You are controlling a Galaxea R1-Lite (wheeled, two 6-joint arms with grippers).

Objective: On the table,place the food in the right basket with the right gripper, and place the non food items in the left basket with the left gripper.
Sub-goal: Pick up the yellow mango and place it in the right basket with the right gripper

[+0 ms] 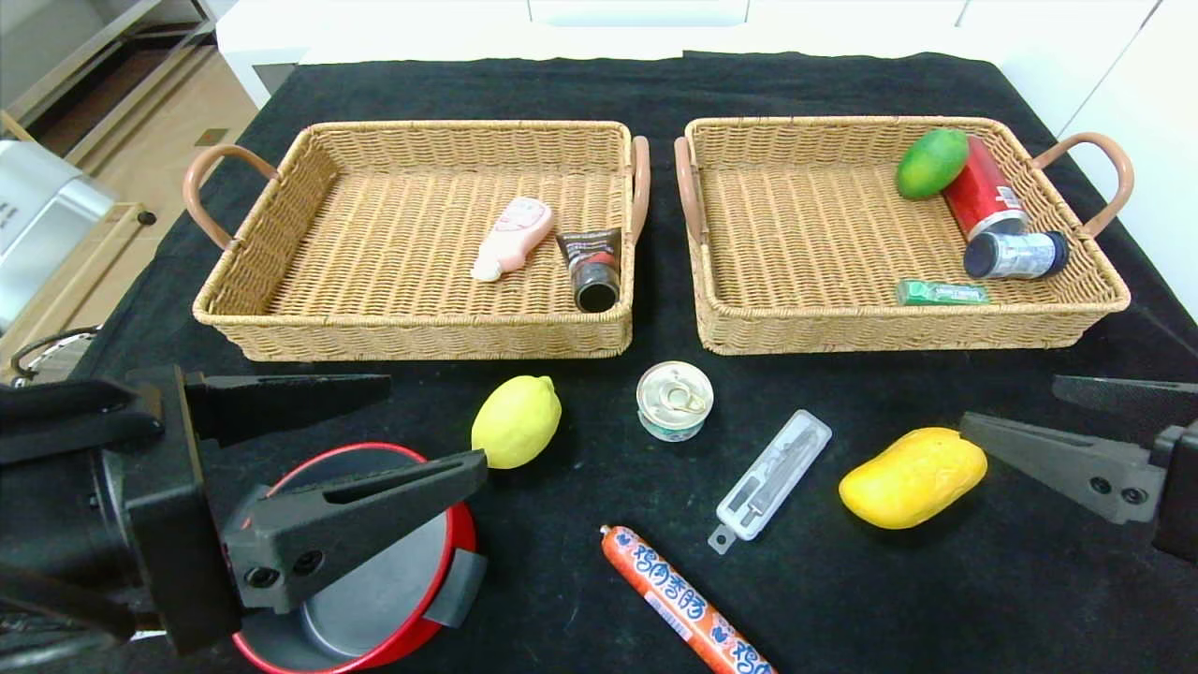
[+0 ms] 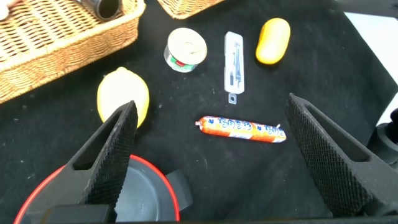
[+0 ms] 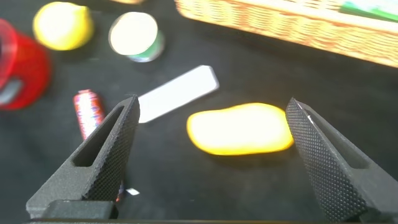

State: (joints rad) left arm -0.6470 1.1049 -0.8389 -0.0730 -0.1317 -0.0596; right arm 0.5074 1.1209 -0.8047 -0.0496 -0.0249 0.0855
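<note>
Black cloth covers the table [image 1: 842, 599]. Mango [image 3: 241, 129] lies just ahead of the right gripper [image 3: 211, 155], framed between its wide-open, empty fingers — lined up for the right basket [image 1: 711, 318] beyond. Left gripper [image 2: 211, 155], spread and empty, hovers over the red-rimmed dish [image 1: 365, 599].

The black left hand [image 1: 412, 426] hovers low at the near left, fingers spread wide. The black right hand [image 1: 1011, 412] hovers near right, likewise spread.
</note>
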